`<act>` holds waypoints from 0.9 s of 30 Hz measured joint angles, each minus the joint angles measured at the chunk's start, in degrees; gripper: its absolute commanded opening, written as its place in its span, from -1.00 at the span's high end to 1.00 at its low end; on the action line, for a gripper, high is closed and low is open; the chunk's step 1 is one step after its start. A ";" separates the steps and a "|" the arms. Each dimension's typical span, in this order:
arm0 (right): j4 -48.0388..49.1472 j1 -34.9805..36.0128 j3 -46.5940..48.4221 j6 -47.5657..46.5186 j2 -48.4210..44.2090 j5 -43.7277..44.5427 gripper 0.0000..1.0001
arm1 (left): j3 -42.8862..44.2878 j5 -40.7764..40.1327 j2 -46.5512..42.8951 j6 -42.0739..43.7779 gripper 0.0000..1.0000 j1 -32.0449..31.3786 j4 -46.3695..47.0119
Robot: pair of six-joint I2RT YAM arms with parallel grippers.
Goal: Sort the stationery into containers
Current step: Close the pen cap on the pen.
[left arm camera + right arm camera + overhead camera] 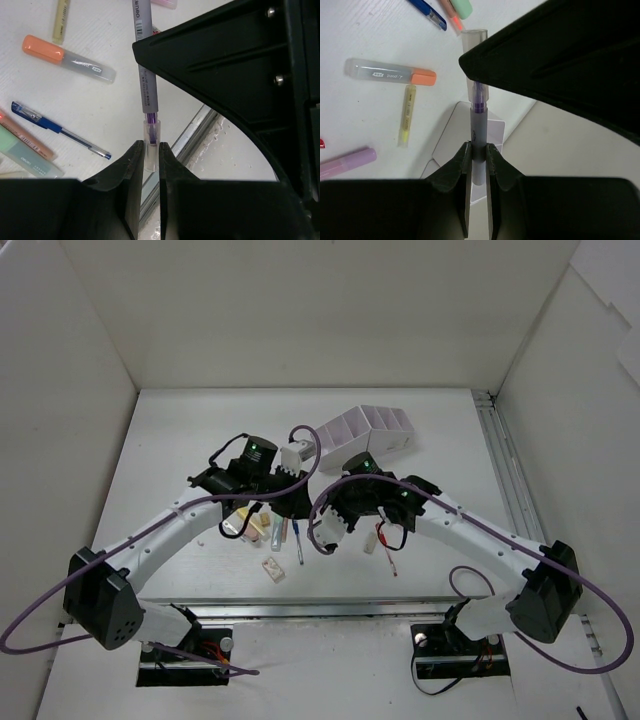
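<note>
While the two arms are meeting over the middle of the table (170, 440), both claws are gripping one lilac-grey pen (148, 85), which is hanging in the air between them. The left claw (152, 156) is pinching the clear cap end. The right claw (479, 152) is clamping the grey barrel further along. Below them an orange highlighter (65, 60) and a blue pen (60, 131) are lying loose. The white and lilac organizer (385, 440) is waiting at the far side, nearer the right arm.

To me this is looking like a hand-over, probably left to right, though I cannot be sure of the direction. Doing it well is depending on timing. The receiving claw should be squeezing firmly before the other lets go. The releasing claw should be opening wide and backing off along the pen's length, so it is not tugging the cap loose or twisting the barrel. After that, the pen is needing a tilt to match a slanted compartment.
</note>
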 measured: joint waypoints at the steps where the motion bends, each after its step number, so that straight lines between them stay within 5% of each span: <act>1: -0.02 0.04 -0.13 -0.59 0.00 0.04 1.00 | 0.17 0.33 0.52 0.00 1.00 0.00 -0.04; 27: -2.80 2.84 -4.76 -2.51 -5.79 9.73 1.00 | 6.49 8.50 10.60 -3.26 1.00 -0.70 1.68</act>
